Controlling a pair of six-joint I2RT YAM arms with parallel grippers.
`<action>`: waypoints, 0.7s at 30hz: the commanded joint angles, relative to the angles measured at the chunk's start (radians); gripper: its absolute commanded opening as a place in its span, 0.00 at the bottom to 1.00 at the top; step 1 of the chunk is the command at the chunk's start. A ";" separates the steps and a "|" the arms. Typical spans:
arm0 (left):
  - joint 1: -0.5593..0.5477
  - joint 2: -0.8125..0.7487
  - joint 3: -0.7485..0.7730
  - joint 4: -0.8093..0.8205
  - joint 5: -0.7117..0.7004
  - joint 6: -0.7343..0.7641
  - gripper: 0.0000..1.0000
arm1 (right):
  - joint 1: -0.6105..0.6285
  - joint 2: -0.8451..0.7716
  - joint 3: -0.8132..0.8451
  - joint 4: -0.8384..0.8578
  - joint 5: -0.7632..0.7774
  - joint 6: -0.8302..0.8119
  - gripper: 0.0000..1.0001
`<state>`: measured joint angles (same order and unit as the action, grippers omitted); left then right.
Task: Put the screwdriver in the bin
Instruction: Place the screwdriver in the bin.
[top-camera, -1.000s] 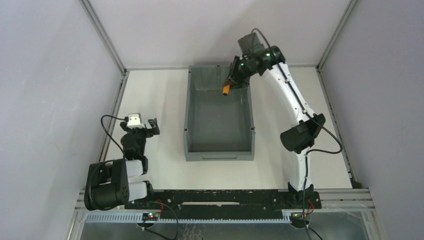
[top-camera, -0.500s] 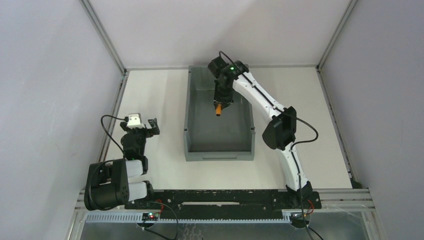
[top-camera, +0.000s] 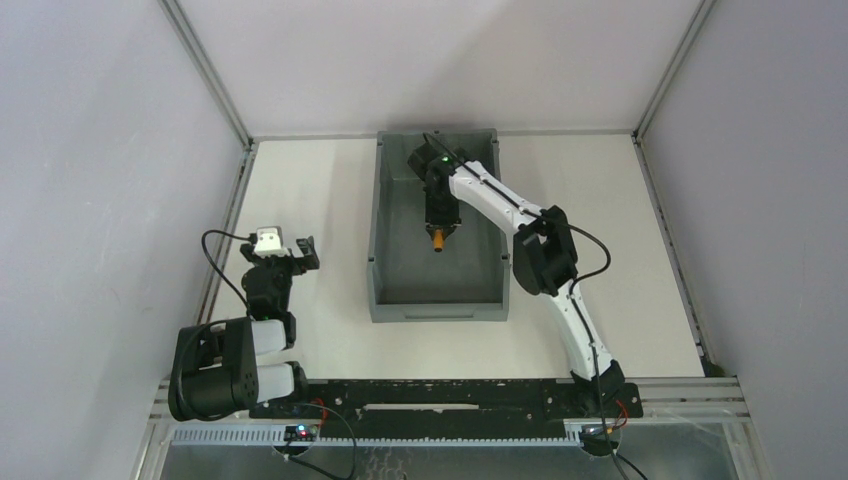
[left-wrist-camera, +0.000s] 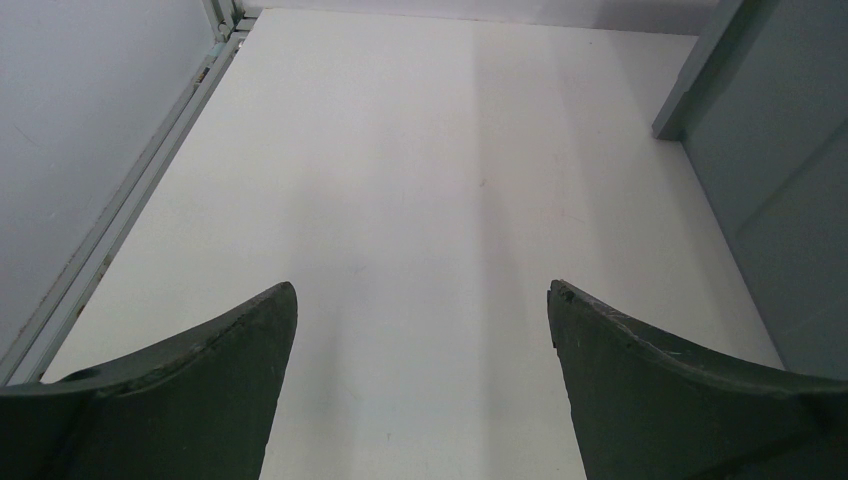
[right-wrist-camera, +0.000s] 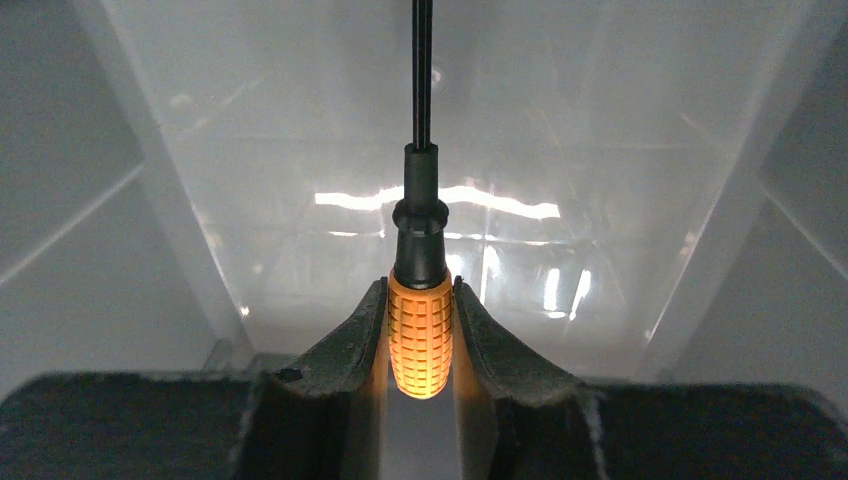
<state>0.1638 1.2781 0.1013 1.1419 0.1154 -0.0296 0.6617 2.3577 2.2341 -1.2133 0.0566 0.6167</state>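
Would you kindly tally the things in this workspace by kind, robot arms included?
Screwdriver: 1
Bin: 1
Robot arms: 2, the left arm and the right arm
Total: 4

Soft, even light fills the top view, and the counter (top-camera: 300, 190) is bright with faint shadows. In the right wrist view, white glare streaks the washed-out bin (right-wrist-camera: 640, 140) and the screwdriver (right-wrist-camera: 420, 345) handle glows overexposed. The left tool (left-wrist-camera: 421, 295) looks dark and soft-edged.
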 joint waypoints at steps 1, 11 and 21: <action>-0.007 -0.014 0.042 0.021 -0.003 -0.006 1.00 | 0.010 0.019 -0.006 0.069 0.021 -0.025 0.14; -0.005 -0.015 0.041 0.021 -0.003 -0.007 1.00 | 0.000 0.085 -0.013 0.119 0.029 -0.016 0.15; -0.006 -0.014 0.041 0.020 -0.003 -0.007 1.00 | -0.004 0.123 -0.018 0.131 0.021 0.001 0.23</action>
<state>0.1638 1.2781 0.1013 1.1419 0.1150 -0.0296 0.6605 2.4653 2.2169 -1.1049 0.0700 0.6083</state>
